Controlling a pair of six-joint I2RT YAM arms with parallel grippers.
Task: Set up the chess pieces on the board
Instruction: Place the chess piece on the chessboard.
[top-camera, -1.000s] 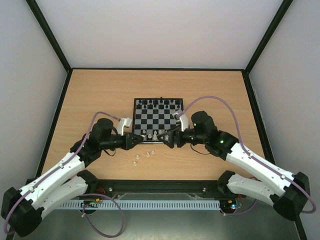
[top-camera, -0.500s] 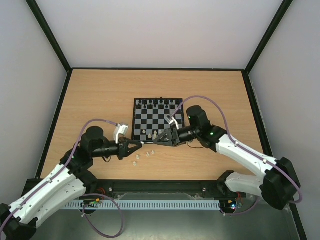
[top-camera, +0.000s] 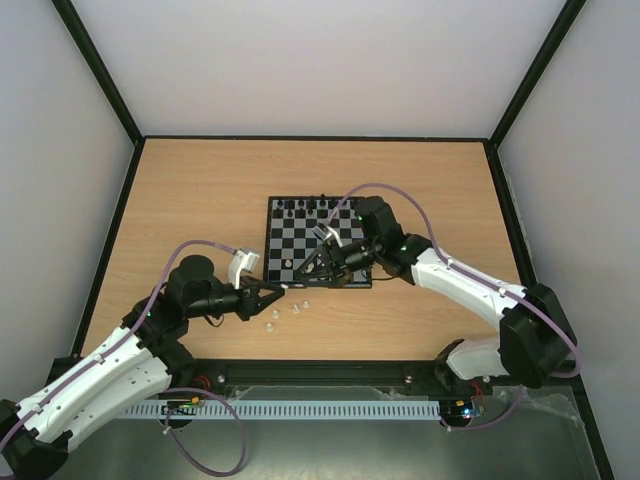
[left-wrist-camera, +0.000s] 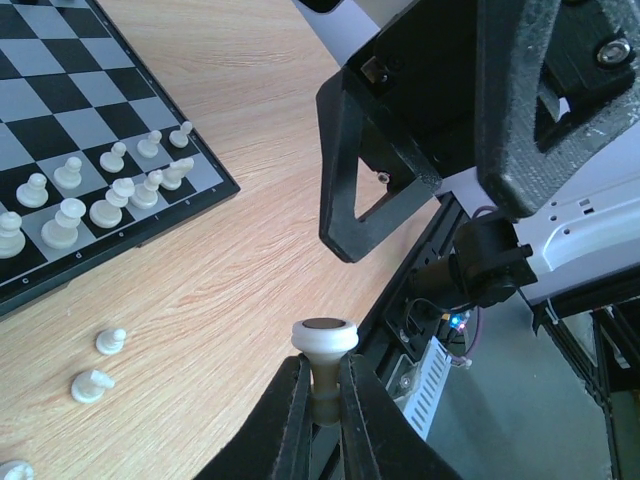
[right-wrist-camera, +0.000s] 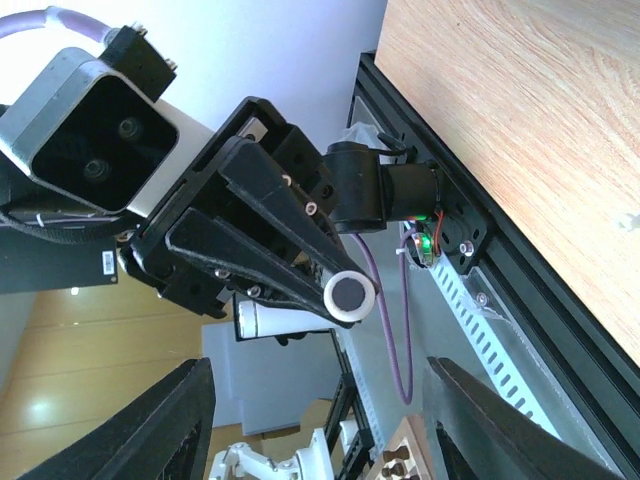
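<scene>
Robotics lab test cell, not a home or a shop. Bare wooden tabletop (top-camera: 200, 190) boxed in by plain white panels (top-camera: 320, 60) on black frame struts (top-camera: 95, 70). White-and-black robot arms (top-camera: 470, 290) bolted to a black rail (top-camera: 320, 372) at the near edge, trailing purple cables (top-camera: 420, 197). Slotted cable duct (top-camera: 330, 410) below the rail, beside a small lit electronics board (right-wrist-camera: 425, 243). Beyond the cell, seen from the right wrist, only blurred indoor surroundings.

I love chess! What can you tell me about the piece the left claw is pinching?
The piece is cream, plastic-looking, its round base showing a dark middle. The left gripper's black fingers pinch its thin stem and hide its head. It hangs over the table, off the board, touching only those fingers.
</scene>
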